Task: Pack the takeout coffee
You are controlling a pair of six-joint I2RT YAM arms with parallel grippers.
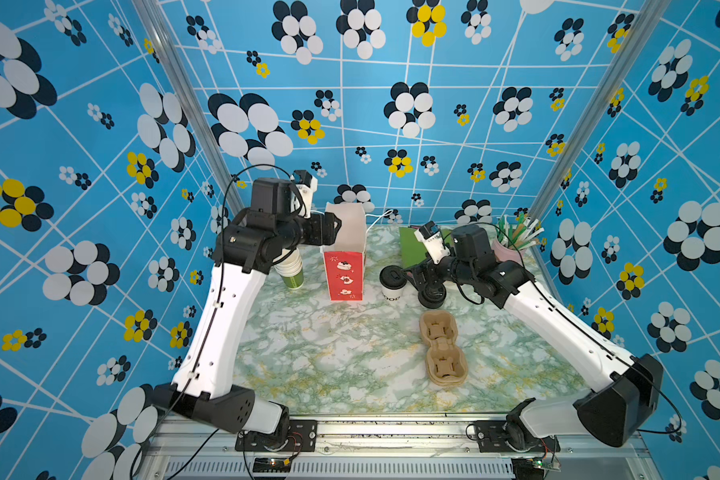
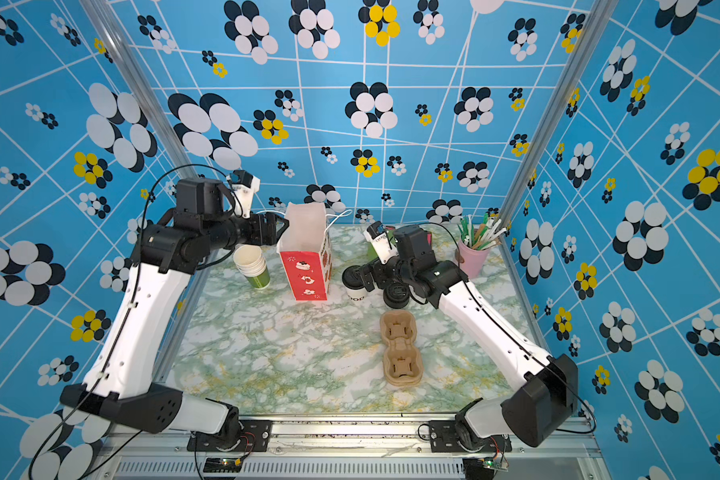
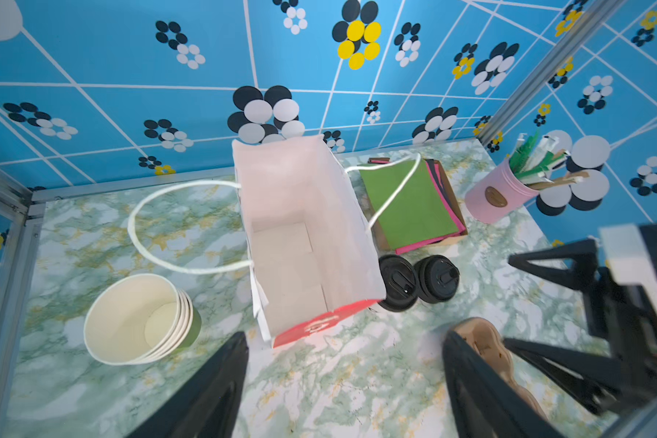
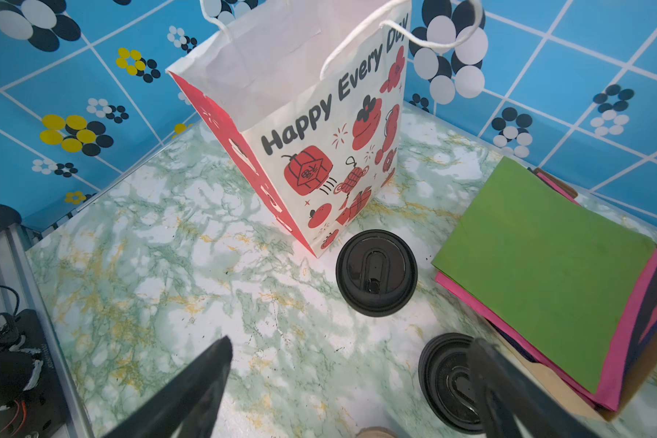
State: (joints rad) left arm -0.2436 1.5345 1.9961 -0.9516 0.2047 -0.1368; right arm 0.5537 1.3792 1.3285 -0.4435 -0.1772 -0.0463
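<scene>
Nothing is packed yet: the paper bag stands open and bare inside. The takeout coffee stands on the marble tabletop just beside the bag, between it and the stack of black lids. It is upright, long axis vertical, lid on top, with the sip hole on the side nearer the right gripper. That gripper hovers close with its jaws spread wide and empty. The left gripper hangs at the bag's mouth, jaws apart, clamping nothing. Grasping, lifting and lowering the cup into the bag are all left to do.
</scene>
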